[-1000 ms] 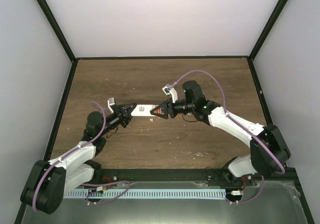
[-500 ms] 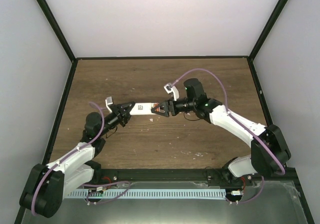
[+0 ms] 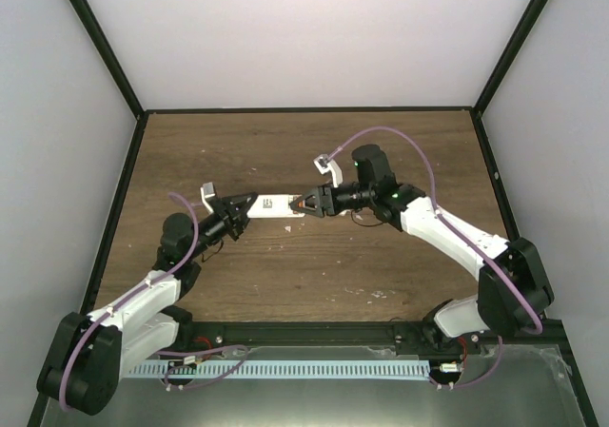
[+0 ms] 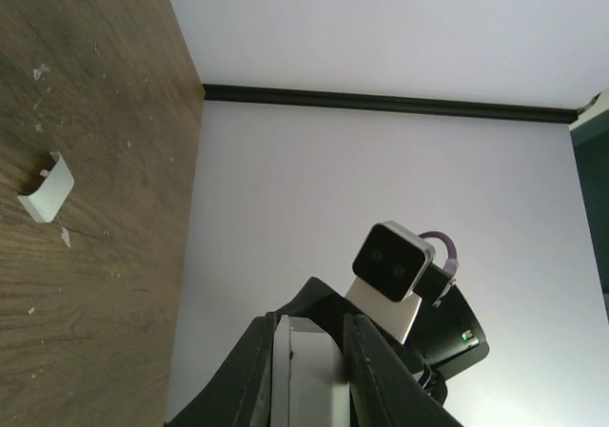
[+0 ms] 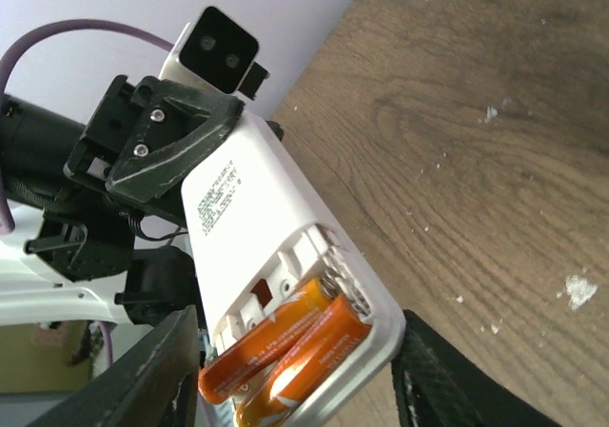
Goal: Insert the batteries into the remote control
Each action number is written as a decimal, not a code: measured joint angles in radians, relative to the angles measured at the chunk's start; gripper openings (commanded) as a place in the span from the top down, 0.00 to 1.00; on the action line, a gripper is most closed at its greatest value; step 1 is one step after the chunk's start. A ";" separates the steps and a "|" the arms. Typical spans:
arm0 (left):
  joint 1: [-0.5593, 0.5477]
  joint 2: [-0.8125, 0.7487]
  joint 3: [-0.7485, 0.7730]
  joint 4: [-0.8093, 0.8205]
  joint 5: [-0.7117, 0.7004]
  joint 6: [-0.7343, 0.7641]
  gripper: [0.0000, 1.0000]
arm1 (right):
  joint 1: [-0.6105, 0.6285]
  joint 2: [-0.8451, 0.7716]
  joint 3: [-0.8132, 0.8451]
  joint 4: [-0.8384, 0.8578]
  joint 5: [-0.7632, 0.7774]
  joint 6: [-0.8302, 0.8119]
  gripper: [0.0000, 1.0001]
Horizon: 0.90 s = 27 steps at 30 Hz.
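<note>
The white remote control (image 3: 274, 203) is held in the air between both arms. My left gripper (image 3: 243, 203) is shut on its left end; the left wrist view shows the white slab (image 4: 309, 379) clamped between the black fingers (image 4: 252, 379). In the right wrist view the remote (image 5: 238, 208) has its compartment open, with two orange batteries (image 5: 285, 337) lying side by side in it. My right gripper (image 3: 306, 203) is open, its fingers (image 5: 162, 370) on either side of the remote's battery end.
A small plain white square piece (image 4: 46, 187) lies on the brown wooden table (image 3: 314, 275). White walls and a black frame enclose the table on three sides. The right wrist camera (image 4: 392, 261) faces the left one.
Both grippers and the remote have hardly moved. The right gripper's tips have drawn back toward the remote's end, and less orange shows between them.
</note>
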 measured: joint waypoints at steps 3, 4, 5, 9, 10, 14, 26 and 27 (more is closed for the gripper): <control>0.000 0.000 0.000 0.000 0.004 0.000 1.00 | -0.002 0.001 0.000 -0.010 0.000 -0.002 0.58; 0.000 0.000 0.000 0.001 0.005 0.001 1.00 | -0.003 0.002 0.000 -0.013 0.000 -0.002 0.60; 0.000 0.000 0.000 0.000 0.006 0.001 1.00 | -0.004 0.002 0.001 -0.014 -0.001 -0.002 0.61; 0.000 0.000 0.000 0.002 0.007 0.001 1.00 | -0.006 0.007 0.010 -0.025 -0.002 -0.003 0.63; 0.000 0.000 0.000 0.003 0.007 0.002 1.00 | -0.006 0.009 0.011 -0.026 -0.003 -0.003 0.63; 0.000 0.003 0.000 0.004 0.007 0.005 1.00 | -0.008 0.015 0.013 -0.028 -0.006 -0.003 0.64; 0.002 0.022 0.001 0.007 0.008 0.011 1.00 | -0.014 0.036 0.027 -0.043 -0.005 -0.003 0.69; 0.002 0.024 0.002 0.008 0.009 0.011 1.00 | -0.014 0.036 0.027 -0.044 -0.003 -0.003 0.69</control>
